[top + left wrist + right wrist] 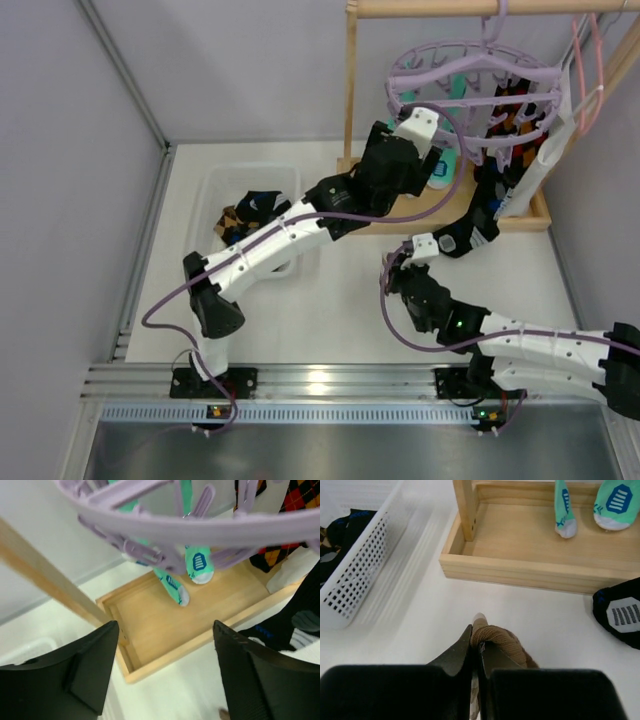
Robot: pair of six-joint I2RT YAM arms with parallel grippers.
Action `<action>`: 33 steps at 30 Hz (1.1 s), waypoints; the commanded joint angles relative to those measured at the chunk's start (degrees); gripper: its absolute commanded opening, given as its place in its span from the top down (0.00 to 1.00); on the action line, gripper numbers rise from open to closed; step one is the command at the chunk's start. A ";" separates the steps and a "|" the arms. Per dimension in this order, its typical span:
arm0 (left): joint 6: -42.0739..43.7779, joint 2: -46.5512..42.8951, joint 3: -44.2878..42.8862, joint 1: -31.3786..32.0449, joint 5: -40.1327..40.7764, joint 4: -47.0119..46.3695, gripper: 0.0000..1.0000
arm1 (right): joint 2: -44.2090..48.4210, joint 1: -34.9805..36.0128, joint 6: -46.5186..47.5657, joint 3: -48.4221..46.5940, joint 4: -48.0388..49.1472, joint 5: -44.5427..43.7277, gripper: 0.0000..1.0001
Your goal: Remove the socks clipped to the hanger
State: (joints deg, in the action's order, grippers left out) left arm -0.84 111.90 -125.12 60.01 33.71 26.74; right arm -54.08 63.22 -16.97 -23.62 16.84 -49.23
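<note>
The lavender ring hanger (pixel 470 75) hangs from the wooden rack and fills the top of the left wrist view (pixel 200 527). Two teal socks (pixel 199 562) hang clipped to it, also seen in the right wrist view (pixel 619 502). Argyle socks (pixel 300 495) hang further right. My left gripper (pixel 165 625) is open and empty, just below the ring's near-left edge (pixel 425 140). My right gripper (pixel 476 637) is shut on a brown-tan sock (pixel 502 640), low over the table in front of the tray (pixel 405 262). A black sock (pixel 620 615) hangs to its right.
A white mesh basket (pixel 225 185) holding removed socks (pixel 250 210) stands at the left, also in the right wrist view (pixel 365 555). The rack's wooden base tray (pixel 530 570) and post (pixel 350 80) are ahead. A pink wire hanger (pixel 585 70) and white cloth (pixel 545 160) hang at right.
</note>
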 commanded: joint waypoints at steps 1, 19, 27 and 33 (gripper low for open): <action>-3.20 -10.79 5.13 -0.15 4.86 -1.43 0.18 | 2.93 -0.72 1.59 -1.25 -3.83 6.68 1.00; -33.08 -59.05 45.48 -1.21 26.93 29.41 0.01 | -26.46 -9.17 15.30 -36.91 -9.20 55.98 1.00; -30.11 -72.69 51.90 -1.47 29.57 30.65 0.01 | -57.92 -8.82 15.57 -76.51 -15.95 64.80 0.98; -30.17 -74.98 58.40 -1.39 31.84 30.30 0.01 | -67.57 -9.34 15.22 -90.29 -25.19 58.99 0.21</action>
State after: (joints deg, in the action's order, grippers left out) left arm -30.72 36.82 -69.78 58.74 63.22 56.25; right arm -121.80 54.26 -1.85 -109.91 -2.52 11.05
